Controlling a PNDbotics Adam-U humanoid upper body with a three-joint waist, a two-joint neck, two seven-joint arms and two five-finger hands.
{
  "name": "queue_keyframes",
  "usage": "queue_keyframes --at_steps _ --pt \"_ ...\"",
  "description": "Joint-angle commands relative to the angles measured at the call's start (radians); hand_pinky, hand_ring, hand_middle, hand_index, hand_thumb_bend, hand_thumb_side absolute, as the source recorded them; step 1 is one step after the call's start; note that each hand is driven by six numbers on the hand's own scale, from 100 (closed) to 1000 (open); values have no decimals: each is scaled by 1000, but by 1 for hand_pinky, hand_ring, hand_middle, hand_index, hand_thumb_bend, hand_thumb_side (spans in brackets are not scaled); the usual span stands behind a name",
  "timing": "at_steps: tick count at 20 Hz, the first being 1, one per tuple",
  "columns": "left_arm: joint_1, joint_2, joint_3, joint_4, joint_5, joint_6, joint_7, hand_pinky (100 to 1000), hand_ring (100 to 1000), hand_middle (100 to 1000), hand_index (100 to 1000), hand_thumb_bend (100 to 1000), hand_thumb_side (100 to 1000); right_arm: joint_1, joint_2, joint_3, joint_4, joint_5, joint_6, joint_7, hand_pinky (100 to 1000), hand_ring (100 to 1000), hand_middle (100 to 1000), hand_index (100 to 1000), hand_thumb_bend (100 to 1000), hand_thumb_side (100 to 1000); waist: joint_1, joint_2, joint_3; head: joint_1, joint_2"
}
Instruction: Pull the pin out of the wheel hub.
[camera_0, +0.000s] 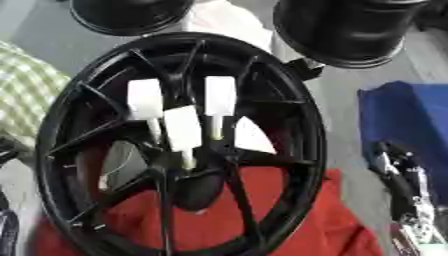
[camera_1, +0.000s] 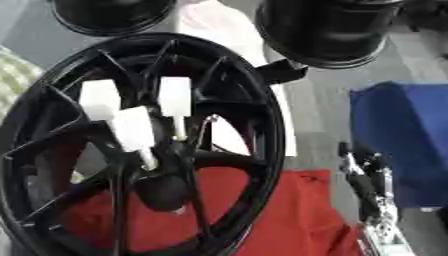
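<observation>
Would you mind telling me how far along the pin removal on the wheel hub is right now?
Nothing looks done yet: three white-handled pins still sit in the hub of the black wheel, which rests on a red cloth. Nothing is in hand either; the right hand shows at the lower right, away from the wheel, and the left hand is not clearly in view. Reaching in, gripping a pin and pulling it out all remain.

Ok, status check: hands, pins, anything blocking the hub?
Right hand low at right edge, clear of the wheel; fingers unclear. Left hand only partly in view. Three white-capped pins seated at the hub. Nothing blocking.
</observation>
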Motion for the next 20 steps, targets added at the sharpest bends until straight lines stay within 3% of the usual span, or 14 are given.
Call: queue_keyframes --at_steps 1,8,15,20 --pt "-10 23 -1 -14 -5 -2 -3 600 570 503 671 159 1000 -6 -29 -10 -9 -6 -4 4 583 714 628 738 477 378 1 -16 0 0 -10" --pt "-4 38 4 -20 -3 -3 0 600 571 504 670 158 1000 -18 -71 -45 -110 62 4 -31 613 773 693 780 450 368 -13 -9 4 19 16" --pt "7 65 5 -22 -8 1 -2 600 571 504 670 154 1000 56 -230 -19 -276 162 18 -9 629 775 698 783 449 371 -35 -7 -4 34 20" --pt "22 92 5 -24 -14 3 -5 600 571 504 671 149 1000 108 -350 21 -396 236 56 53 650 772 699 788 485 378 -55 -10 -17 50 19"
